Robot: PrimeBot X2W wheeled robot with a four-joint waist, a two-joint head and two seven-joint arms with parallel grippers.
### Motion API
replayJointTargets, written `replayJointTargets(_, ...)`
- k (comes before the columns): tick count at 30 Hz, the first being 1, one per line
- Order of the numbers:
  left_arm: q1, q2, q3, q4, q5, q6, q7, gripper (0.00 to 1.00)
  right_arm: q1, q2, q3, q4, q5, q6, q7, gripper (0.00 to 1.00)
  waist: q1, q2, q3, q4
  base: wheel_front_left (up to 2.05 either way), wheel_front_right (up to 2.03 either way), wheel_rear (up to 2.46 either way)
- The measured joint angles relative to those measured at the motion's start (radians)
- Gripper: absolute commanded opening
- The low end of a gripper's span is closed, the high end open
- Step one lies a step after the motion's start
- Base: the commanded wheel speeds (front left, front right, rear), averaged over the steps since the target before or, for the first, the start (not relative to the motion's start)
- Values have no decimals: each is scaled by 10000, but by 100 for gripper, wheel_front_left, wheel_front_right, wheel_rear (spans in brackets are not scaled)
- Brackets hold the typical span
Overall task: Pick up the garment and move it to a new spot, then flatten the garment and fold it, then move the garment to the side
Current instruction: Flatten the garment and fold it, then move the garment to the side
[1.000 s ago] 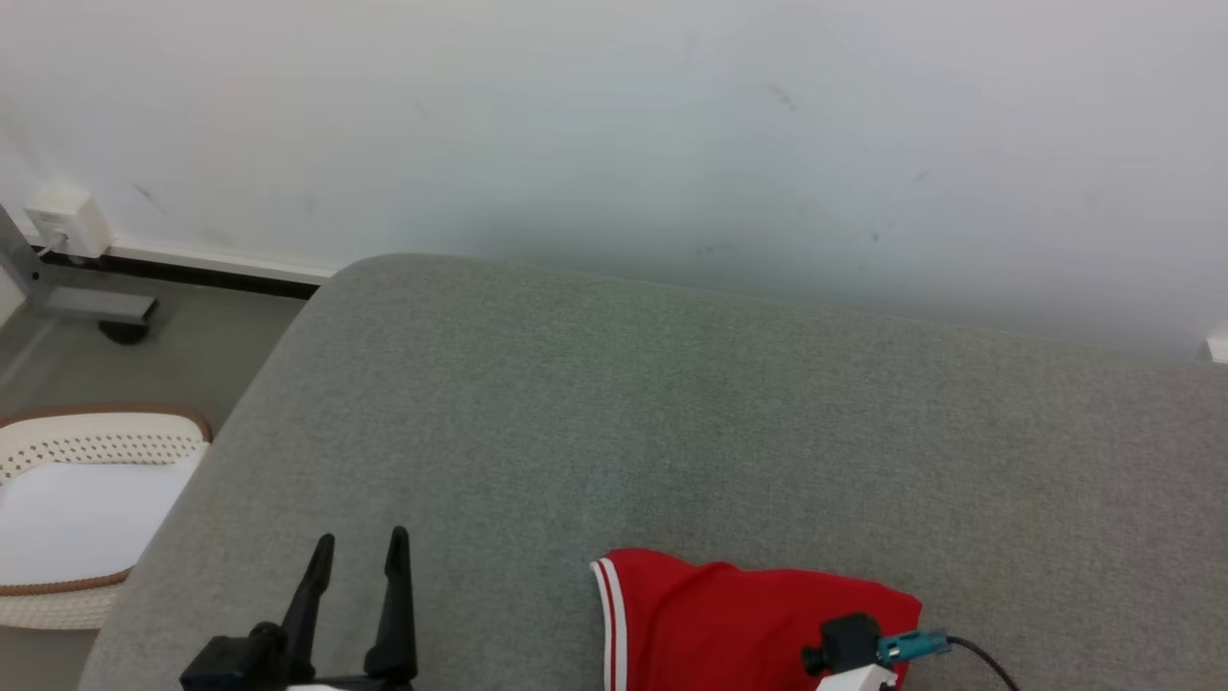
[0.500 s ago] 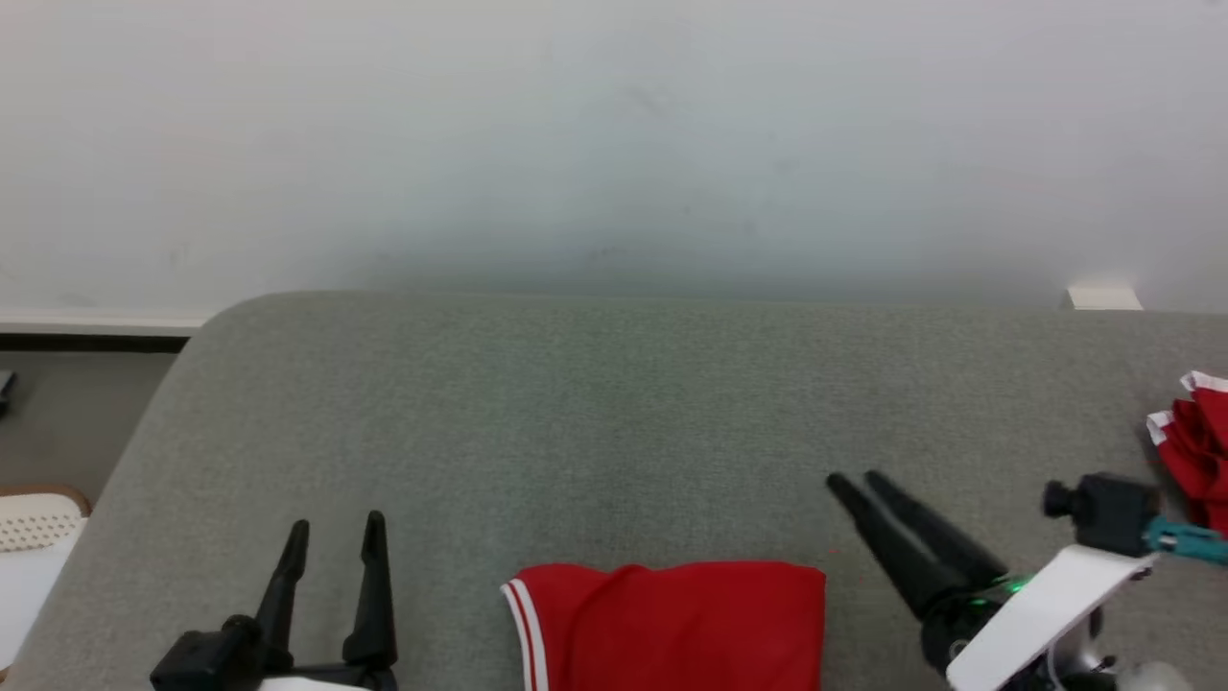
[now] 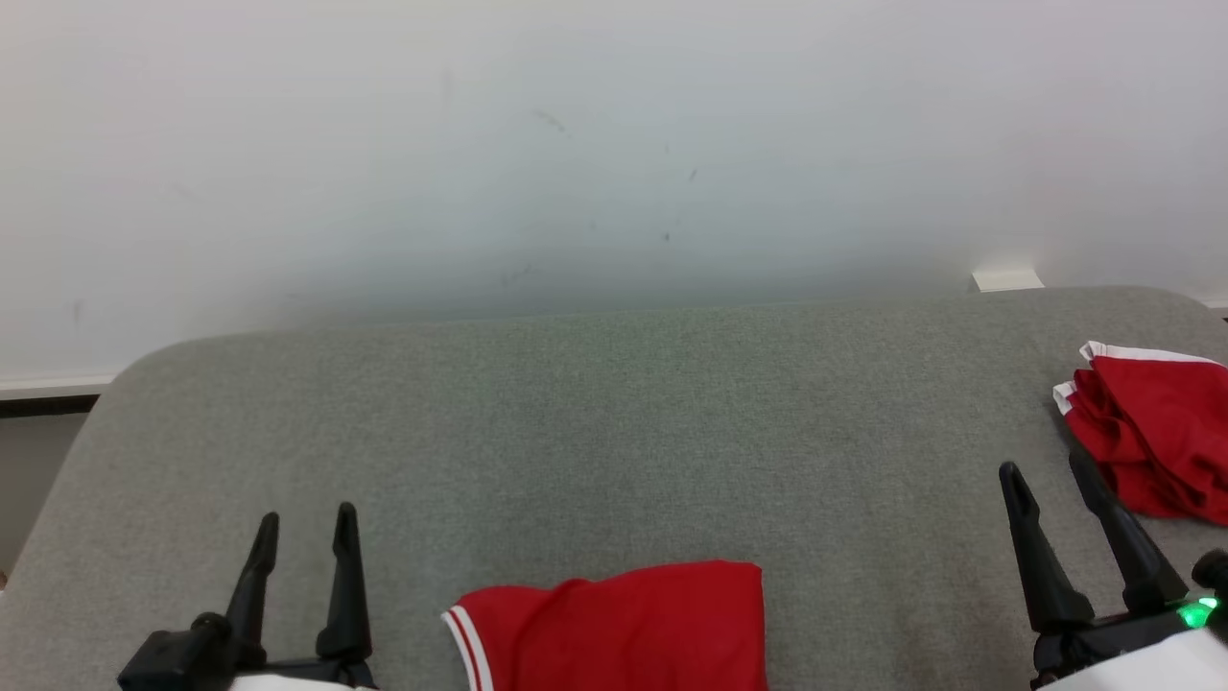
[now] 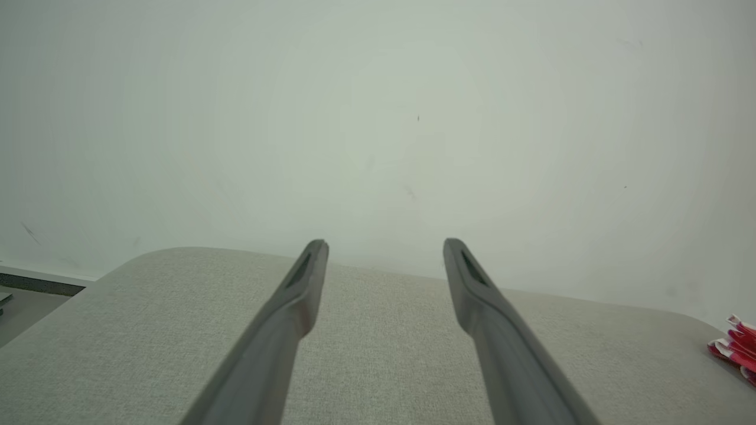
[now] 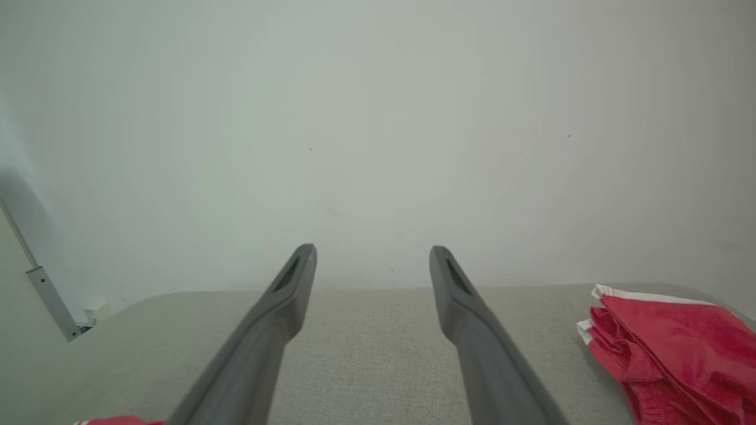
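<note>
One folded red garment (image 3: 624,629) on upholstery (image 3: 576,432)

A plain indoor room, perhaps a home: grey upholstered surface (image 3: 614,432) against scuffed white wall (image 3: 614,144).

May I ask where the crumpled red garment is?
The crumpled red garment lies far right on the grey cushion in the head view, beyond the right gripper.

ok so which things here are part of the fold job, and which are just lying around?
Job:
- folded red garment, near edge
- crumpled red garment, far right, probably also to fold
- grey padded surface under both
- left claw and right claw, both open, empty

Lying about:
- small white block at the wall
- wall
</note>
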Motion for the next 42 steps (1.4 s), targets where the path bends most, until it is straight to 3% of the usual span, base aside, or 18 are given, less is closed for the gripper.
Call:
replayJointTargets(9, 289, 2, 79, 299, -88, -109, 0, 100, 883, 278, 127, 1430, -905, 0, -1384, 100, 0, 1, -15, -77, 0, 0, 0)
replayJointTargets(21, 228, 0, -82, 416, -69, -182, 0, 100, 580, 372, 798, 2015, -761, 0, -1308, 100, 0, 0, 57, 268, 0, 0, 0)
replayJointTargets(31, 87, 0, -240, 443, -67, -184, 0, 100, 251, 834, 2479, 3124, -255, 0, 1302, 100, 0, 0, 114, 869, 0, 0, 0)
replayJointTargets(42, 96, -2, -347, 466, -65, -140, 0, 100, -43, 1586, 2104, 4790, -374, 2, 3127, 100, 0, 0, 166, 1775, 0, 0, 0)
